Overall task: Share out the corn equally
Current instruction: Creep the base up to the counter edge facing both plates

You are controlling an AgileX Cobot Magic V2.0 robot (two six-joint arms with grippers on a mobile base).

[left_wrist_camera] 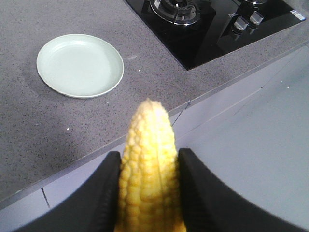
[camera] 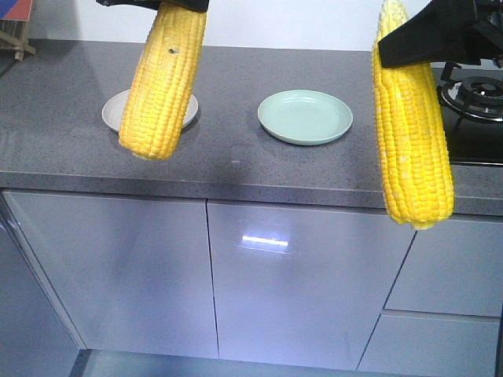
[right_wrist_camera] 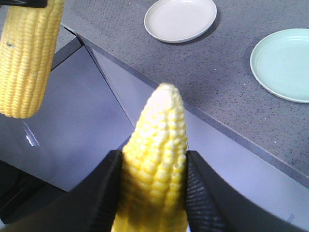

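Left cob [camera: 163,78] hangs upright, pinched by left claw [left_wrist_camera: 147,164], near side of white plate [camera: 114,110] | right cob [camera: 413,133] pinched by right claw [right_wrist_camera: 153,166], right of green plate [camera: 305,116] | plates bare; likely one cob each.

This is a kitchen, of the domestic fitted sort. A long bench [camera: 236,157] of speckled grey stone runs along a plain white wall [camera: 299,20]. Set into its right end is a black glass gas hob [camera: 471,118], with a metal burner and pan support [left_wrist_camera: 176,9] and round control knobs [left_wrist_camera: 241,21] at its front edge. Below the bench are glossy grey handleless cabinet doors [camera: 118,267] and, to the right, stacked drawer fronts [camera: 448,267]. Two pieces of tableware lie on the bench top: a pale green plate [camera: 305,116] and a whitish plate [right_wrist_camera: 180,19].
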